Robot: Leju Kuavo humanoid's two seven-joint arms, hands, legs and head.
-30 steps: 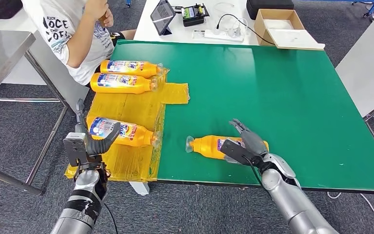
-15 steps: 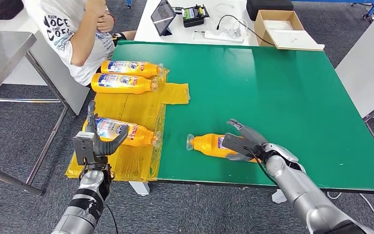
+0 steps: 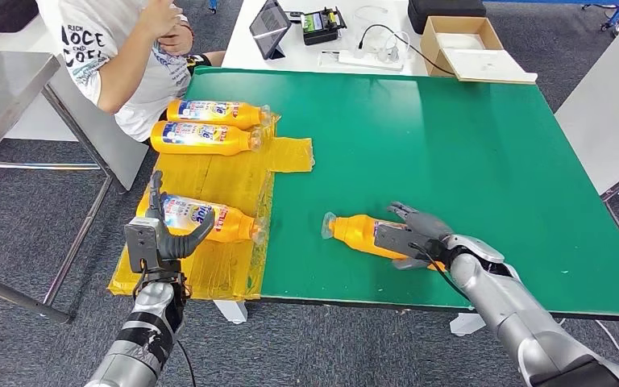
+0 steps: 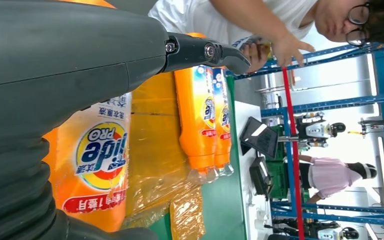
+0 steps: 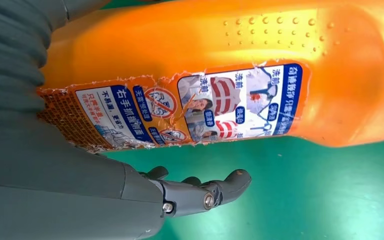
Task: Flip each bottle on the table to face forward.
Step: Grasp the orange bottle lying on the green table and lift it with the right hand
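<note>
Orange bottle [image 3: 361, 235] beside open right hand [image 3: 409, 237], back label shown, "Tide PRO" bottle [image 3: 197, 218] beside released left hand [image 3: 161, 235]

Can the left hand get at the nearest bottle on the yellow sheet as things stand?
Probably yes. The left hand is open right at the base end of that bottle, fingers spread beside it, and nothing lies between them on the yellow sheet.

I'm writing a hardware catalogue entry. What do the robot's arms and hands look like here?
Both arms are silver metal tubes with rounded joint housings. The left arm has black tape wrapped round the forearm and a thin black cable beside it. Each robot hand, left and right, is dark grey, with a boxy palm block, a ribbed cover, visible screws and slim dark fingers.
</note>
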